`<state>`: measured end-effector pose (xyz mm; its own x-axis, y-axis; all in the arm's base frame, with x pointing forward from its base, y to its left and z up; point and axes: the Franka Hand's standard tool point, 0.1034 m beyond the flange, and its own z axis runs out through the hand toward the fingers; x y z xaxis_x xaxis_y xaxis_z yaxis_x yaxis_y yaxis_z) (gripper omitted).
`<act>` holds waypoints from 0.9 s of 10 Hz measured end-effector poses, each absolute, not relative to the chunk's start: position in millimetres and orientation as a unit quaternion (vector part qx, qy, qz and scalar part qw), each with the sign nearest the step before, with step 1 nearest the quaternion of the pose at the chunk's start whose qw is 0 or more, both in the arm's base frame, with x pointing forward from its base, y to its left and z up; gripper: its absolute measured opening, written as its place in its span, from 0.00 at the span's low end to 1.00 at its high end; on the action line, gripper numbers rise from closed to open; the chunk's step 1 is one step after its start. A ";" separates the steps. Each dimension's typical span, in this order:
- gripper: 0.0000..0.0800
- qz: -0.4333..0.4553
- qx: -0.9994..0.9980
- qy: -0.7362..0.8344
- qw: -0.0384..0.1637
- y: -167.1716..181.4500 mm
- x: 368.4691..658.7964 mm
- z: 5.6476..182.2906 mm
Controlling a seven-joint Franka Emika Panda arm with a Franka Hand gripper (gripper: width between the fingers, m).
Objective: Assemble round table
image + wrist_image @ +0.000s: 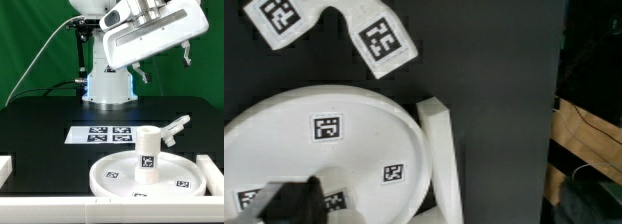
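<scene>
Stage: I'd call it about midway. One joint looks made and one is left.
Disc (110,178): flat on the counter (40,130) at the front, rim up. The wrist view shows it (370,140) from above with its tags.
Post (147,155): upright at the middle of the disc, tag facing the camera. I judge it seated. I can't tell if it is screwed home.
Cross (178,125): loose, I think. In the exterior view it shows behind and to the right of the post top, tilted. In the wrist view its tagged arms (381,40) show against the dark counter just beyond the disc rim, raised nearer the camera. It doesn't look fitted to the post.
Gripper (165,62): high above the parts, fingers spread, nothing between them, touching nothing.
Blur: there is a dark smear near the disc middle in the wrist view. I can't say if it's the post or a finger.
Other: marker board (105,133) is behind the disc. A rail (438,150) runs along the disc's edge.
Done: post on disc, by my read.
Left: pick up the cross, set it on the post top, tighten. Maybe also finish turning the post.
Risk: a poorly seated post could tip once the cross is pushed on.
</scene>
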<state>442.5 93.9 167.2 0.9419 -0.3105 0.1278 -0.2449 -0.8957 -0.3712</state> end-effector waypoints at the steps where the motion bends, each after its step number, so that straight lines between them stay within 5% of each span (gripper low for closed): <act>1: 0.81 -0.092 -0.969 0.143 0.178 93.9 442.5 167.2; 9: 0.81 -0.100 -0.971 0.111 0.187 93.0 438.4 158.2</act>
